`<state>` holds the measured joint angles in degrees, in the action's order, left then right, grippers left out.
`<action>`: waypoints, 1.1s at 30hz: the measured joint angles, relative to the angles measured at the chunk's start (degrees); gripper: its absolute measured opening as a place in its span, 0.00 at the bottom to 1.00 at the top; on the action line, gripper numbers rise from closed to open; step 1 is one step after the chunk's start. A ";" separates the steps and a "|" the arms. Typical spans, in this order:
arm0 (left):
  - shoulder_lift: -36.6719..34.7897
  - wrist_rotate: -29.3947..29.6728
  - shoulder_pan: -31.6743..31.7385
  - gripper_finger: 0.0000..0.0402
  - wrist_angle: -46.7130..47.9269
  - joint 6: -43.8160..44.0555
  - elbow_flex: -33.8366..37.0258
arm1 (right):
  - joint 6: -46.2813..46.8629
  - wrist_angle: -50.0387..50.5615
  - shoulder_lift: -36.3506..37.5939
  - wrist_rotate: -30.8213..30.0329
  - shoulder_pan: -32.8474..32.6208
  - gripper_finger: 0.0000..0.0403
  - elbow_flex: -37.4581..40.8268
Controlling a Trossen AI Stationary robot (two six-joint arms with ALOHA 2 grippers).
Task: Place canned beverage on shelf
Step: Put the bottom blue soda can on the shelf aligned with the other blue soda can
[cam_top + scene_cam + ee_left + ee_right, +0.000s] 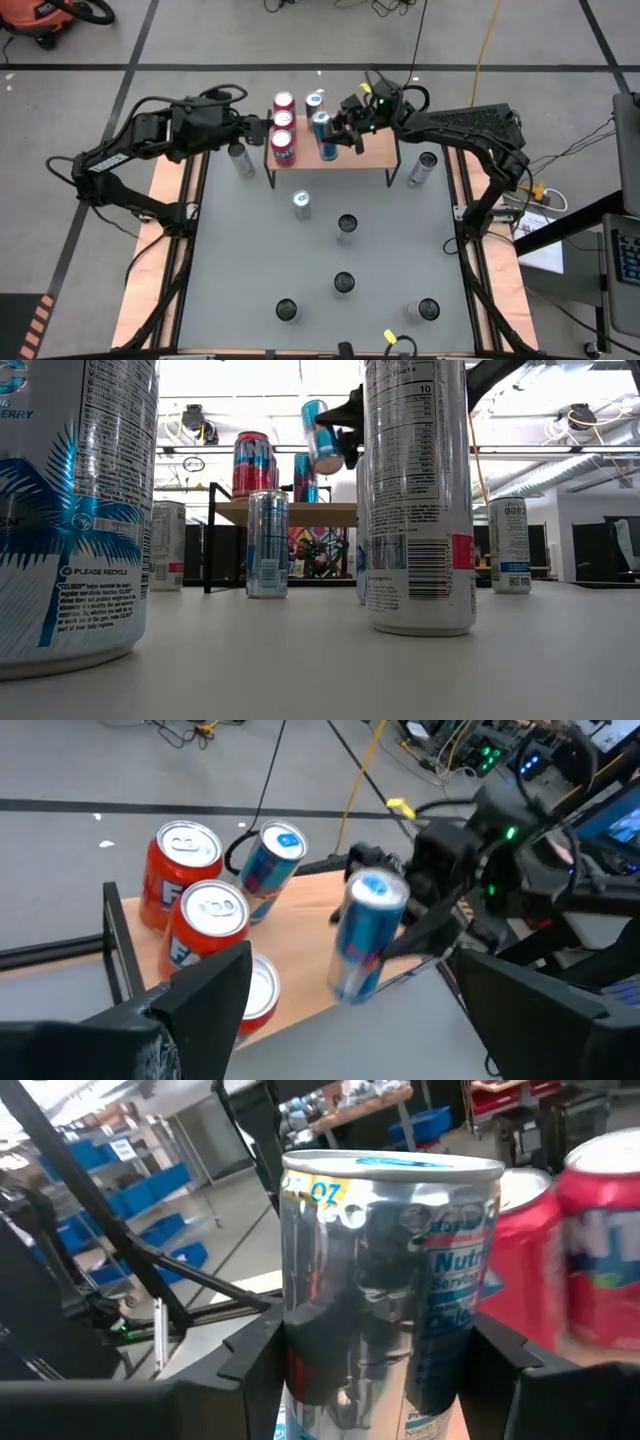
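Over on the left side, the left gripper hangs at the shelf's left end, jaws spread wide with nothing between them; its two dark fingers frame the wrist view, apart and bare. Just below it on the table stands a silver can, untouched.

Next, the shelf, its light-brown wooden top on thin black legs at the far end of the table. Three red cans crowd its left end, one behind another, and a blue can stands at the back beside them.

Moving right, here is the action: the right gripper is over the middle of the shelf, jaws part-way closed and clamped on the blue-and-silver can. In the right wrist view that can fills the gap between the fingers, pinched on both sides. From the left wrist view the can tilts, its base low over the wood; whether it touches the shelf top cannot be told. In the low view it hangs tilted above the shelf.

Further right, another silver can stands on the table beside the shelf's right leg, and more cans dot the near half.
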<state>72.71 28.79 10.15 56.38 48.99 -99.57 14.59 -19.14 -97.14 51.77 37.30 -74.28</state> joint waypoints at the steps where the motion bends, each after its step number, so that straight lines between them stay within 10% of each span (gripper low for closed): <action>1: 0.00 -0.04 0.00 0.88 0.39 0.00 0.00 | -0.12 -0.14 0.02 0.78 0.52 0.48 -0.02; 33: 2.10 1.71 0.00 0.88 0.55 -1.16 0.98 | -17.32 -0.86 -3.99 -6.81 -0.70 0.52 -0.11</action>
<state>74.81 30.50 10.16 56.93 47.83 -98.59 -2.74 -20.00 -101.13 44.96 36.61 -74.39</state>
